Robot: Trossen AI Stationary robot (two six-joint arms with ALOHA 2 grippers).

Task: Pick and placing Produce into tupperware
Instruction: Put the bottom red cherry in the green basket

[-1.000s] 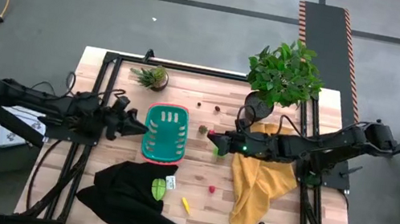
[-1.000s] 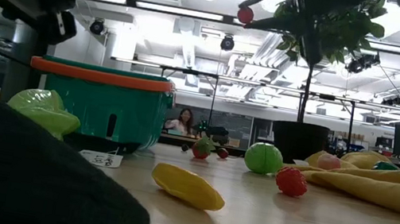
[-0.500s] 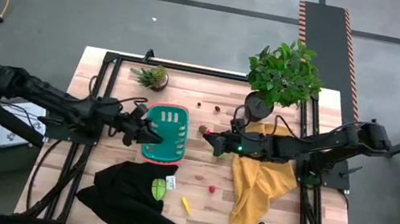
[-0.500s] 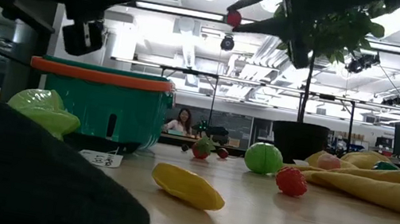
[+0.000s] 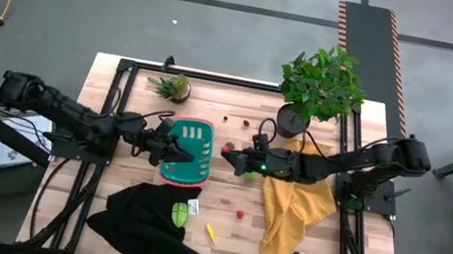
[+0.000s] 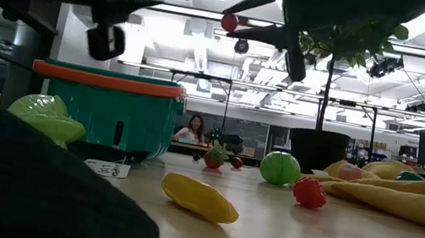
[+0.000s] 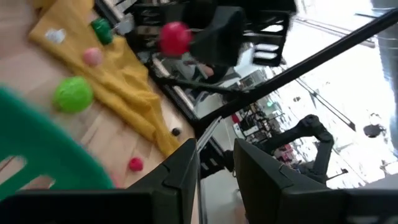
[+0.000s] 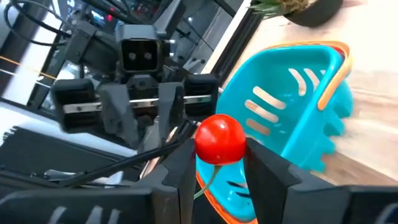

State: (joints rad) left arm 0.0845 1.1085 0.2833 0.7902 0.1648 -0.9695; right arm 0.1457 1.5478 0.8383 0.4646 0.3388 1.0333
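Observation:
The teal basket (image 5: 186, 165) (image 6: 110, 116) with its red-pink rim stands on the table left of centre. My left gripper (image 5: 183, 150) (image 7: 216, 168) hangs level over the basket, open by a narrow gap with nothing in it. Just right of the basket, well above the table, my right gripper (image 5: 228, 150) (image 8: 217, 168) is shut on a small red round piece (image 6: 229, 22) (image 7: 175, 37). On the table lie a green ball (image 6: 280, 167), a red piece (image 5: 241, 212) and a yellow piece (image 5: 210, 231). A light green piece (image 5: 185, 211) rests on the black cloth. My right gripper pinches the red round piece (image 8: 219, 138) by two opposite sides between its two fingers, at their free ends. The fingers come nearly level from the table's right side. The piece is lifted clear, high above the table and close to the basket's right rim.
A large potted plant (image 5: 321, 83) stands at the back right and a small one (image 5: 173, 88) at the back left. A yellow cloth (image 5: 292, 203) lies right of centre, a black cloth (image 5: 142, 219) at the near left. Tiny dark pieces (image 5: 226, 119) lie toward the far edge.
My left gripper has travelled level toward the table's right edge, from left of the basket to above it. My right gripper has carried the red piece toward the table's left edge, toward the basket, sinking a little. The basket and the other pieces have stayed put.

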